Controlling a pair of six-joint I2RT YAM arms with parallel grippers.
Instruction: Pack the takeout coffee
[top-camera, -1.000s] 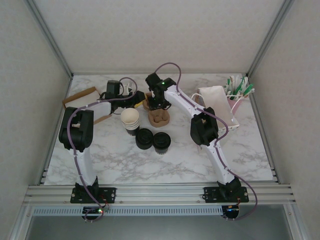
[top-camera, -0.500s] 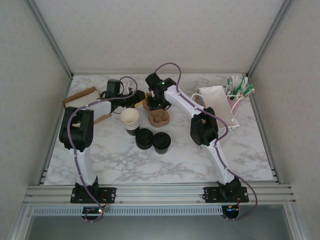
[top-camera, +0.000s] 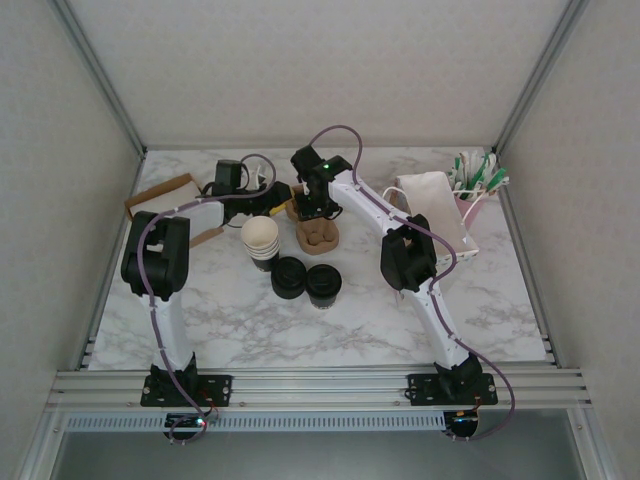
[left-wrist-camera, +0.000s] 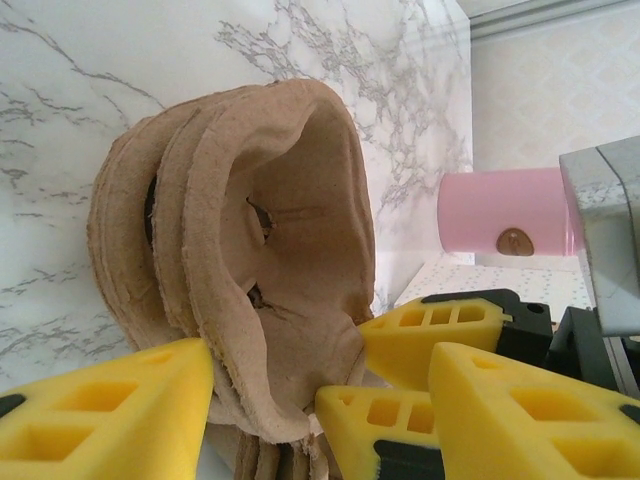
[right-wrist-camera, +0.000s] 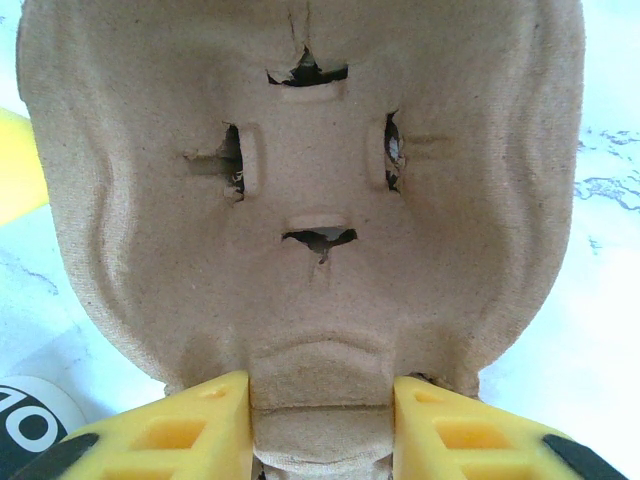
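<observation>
Stalemate | left elbow nudged, left end effector grip unclear | right end effector still clamps brown moulded-pulp cup carrier | packing waits.

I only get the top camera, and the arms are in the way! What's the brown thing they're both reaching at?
Observer: A pulp cup carrier. The right wrist view shows four torn slits in its pocket.
Operator: Is anybody holding it?
Observer: Yes. The right gripper pinches its narrow middle between both fingers.
Operator: What about the other arm?
Observer: The left gripper is open. Its camera shows several nested carriers, not just one.
</observation>
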